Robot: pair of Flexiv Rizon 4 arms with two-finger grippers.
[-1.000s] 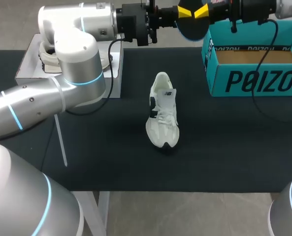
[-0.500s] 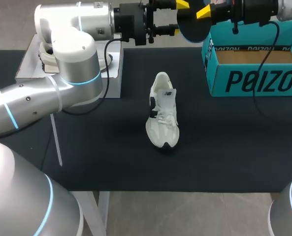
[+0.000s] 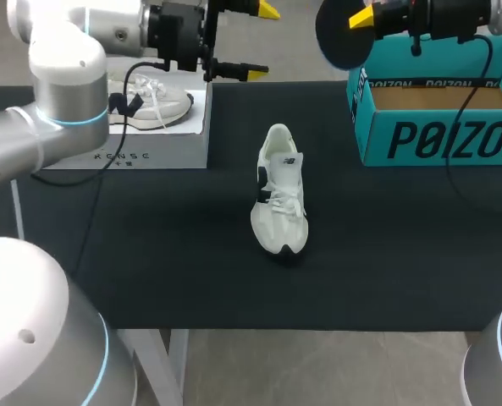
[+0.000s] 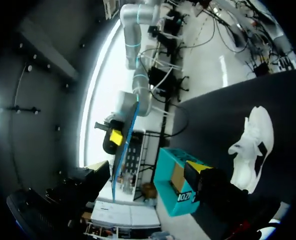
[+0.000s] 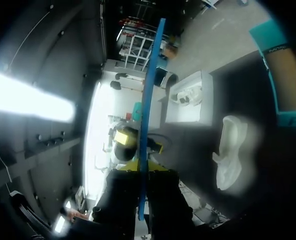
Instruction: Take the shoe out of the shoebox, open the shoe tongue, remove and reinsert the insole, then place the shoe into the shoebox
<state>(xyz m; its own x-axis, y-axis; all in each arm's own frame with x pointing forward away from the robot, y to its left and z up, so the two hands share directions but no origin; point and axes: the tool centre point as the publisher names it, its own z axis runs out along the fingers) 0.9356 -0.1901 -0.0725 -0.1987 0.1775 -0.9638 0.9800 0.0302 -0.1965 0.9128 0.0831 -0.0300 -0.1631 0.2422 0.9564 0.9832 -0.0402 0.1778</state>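
A white shoe (image 3: 278,190) lies on the black mat, toe toward me, also seen in the wrist views (image 4: 251,149) (image 5: 230,156). The open teal shoebox (image 3: 437,118) stands at the back right. My right gripper (image 3: 365,17) is shut on a dark insole (image 3: 342,35), held in the air left of the box. In the right wrist view the insole (image 5: 150,100) stands edge-on between the fingers of my right gripper (image 5: 140,167). My left gripper (image 3: 263,42) hangs open to the left of the insole, apart from it, with nothing between its fingers.
A white box (image 3: 162,139) at the back left holds a second light shoe (image 3: 153,100). The left arm's cable hangs over that box. Bare black mat (image 3: 386,254) lies around the shoe and toward the front edge.
My left gripper has opened, let go of the insole and drawn back to the left. The right gripper keeps the insole and has barely moved.
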